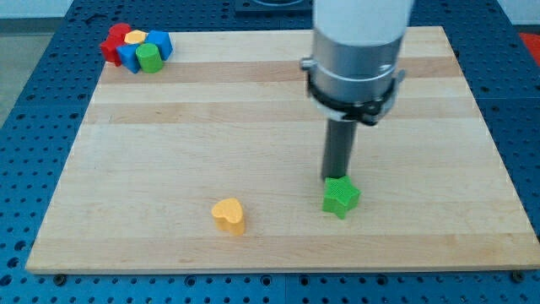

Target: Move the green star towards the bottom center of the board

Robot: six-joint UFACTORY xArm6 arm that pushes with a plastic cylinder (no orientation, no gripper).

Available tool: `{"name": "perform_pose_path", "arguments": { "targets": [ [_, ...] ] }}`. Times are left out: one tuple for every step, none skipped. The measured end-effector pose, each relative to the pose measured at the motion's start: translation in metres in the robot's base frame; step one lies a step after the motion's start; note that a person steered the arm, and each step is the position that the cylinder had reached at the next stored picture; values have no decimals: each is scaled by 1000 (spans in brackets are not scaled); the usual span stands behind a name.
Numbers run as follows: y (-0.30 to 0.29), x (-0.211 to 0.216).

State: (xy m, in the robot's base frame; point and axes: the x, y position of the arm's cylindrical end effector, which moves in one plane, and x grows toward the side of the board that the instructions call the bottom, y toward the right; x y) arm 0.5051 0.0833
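The green star [341, 198] lies on the wooden board [169, 152], right of centre and near the view's bottom. My tip [337, 178] rests against the star's upper edge, just above it in the view. The rod rises straight up from there into the grey arm body.
A yellow heart-shaped block [229, 214] lies left of the star near the board's bottom edge. A cluster of red, blue, yellow and green blocks [135, 47] sits at the board's top left corner. The board rests on a blue perforated table.
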Motion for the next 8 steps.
{"name": "perform_pose_path", "arguments": {
  "targets": [
    [41, -11],
    [63, -2],
    [51, 10],
    [22, 11],
    [-20, 11],
    [-40, 11],
    [-13, 11],
    [31, 12]
  ]
}}
